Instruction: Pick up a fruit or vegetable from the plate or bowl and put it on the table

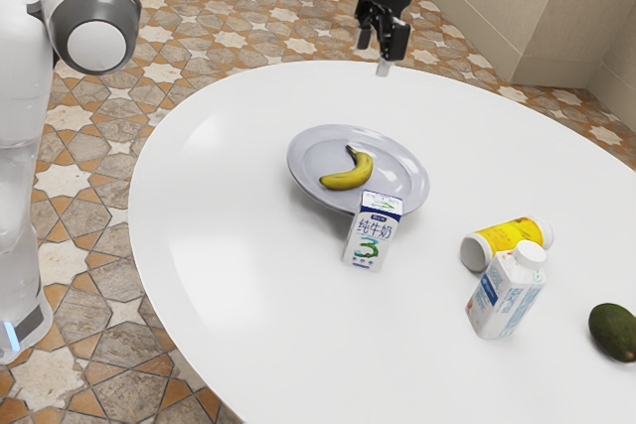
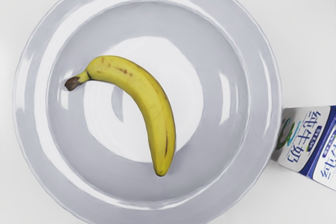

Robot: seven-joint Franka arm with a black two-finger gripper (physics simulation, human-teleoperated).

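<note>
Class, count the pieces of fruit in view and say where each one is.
2: the banana on the plate, and the avocado on the table, at the exterior view's right edge.

The wrist view's edges crop the plate (image 2: pixel 265 103) and milk carton (image 2: pixel 300 139)

The grey-banded white arm (image 1: pixel 20 96) has a black claw (image 1: pixel 377 55).

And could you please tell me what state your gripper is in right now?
Gripper: open, holding nothing, with the banana lying on the plate.
</note>
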